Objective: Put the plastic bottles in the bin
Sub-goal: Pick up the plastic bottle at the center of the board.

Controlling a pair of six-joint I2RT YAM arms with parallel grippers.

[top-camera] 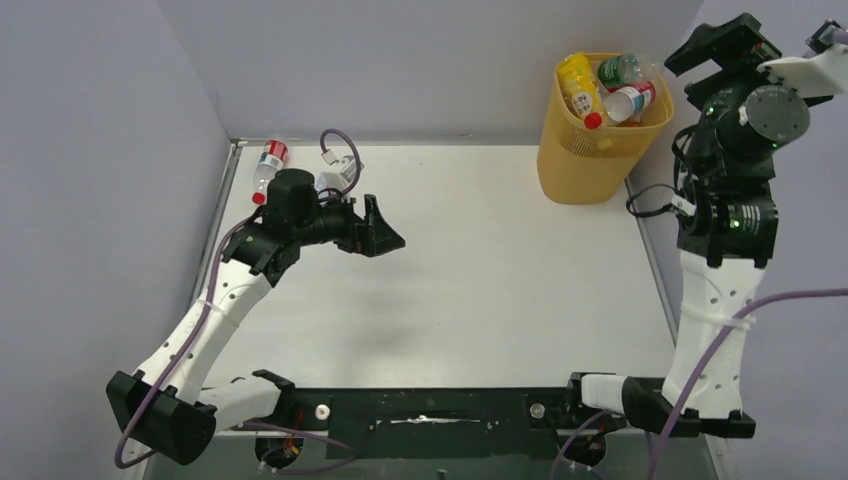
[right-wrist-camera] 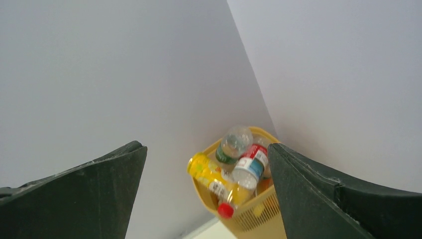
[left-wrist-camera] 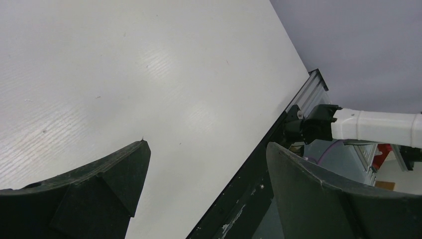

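The yellow-orange bin [top-camera: 585, 160] stands at the table's far right corner. Out of its rim stick a yellow bottle [top-camera: 581, 88], a green-labelled clear bottle [top-camera: 620, 69] and a clear bottle with a red and blue label [top-camera: 631, 101]. One clear bottle with a red label and red cap [top-camera: 268, 167] lies at the far left edge. My left gripper [top-camera: 385, 228] hovers open and empty right of that bottle, over bare table [left-wrist-camera: 149, 74]. My right gripper [right-wrist-camera: 206, 147] is raised high, open and empty, looking down at the bin [right-wrist-camera: 254, 214] and its bottles [right-wrist-camera: 211, 177].
Grey walls close in the left, back and right sides. The black front rail [left-wrist-camera: 249, 199] and the right arm's white base link [left-wrist-camera: 378, 124] show in the left wrist view. A purple cable [top-camera: 340, 145] loops above the left arm.
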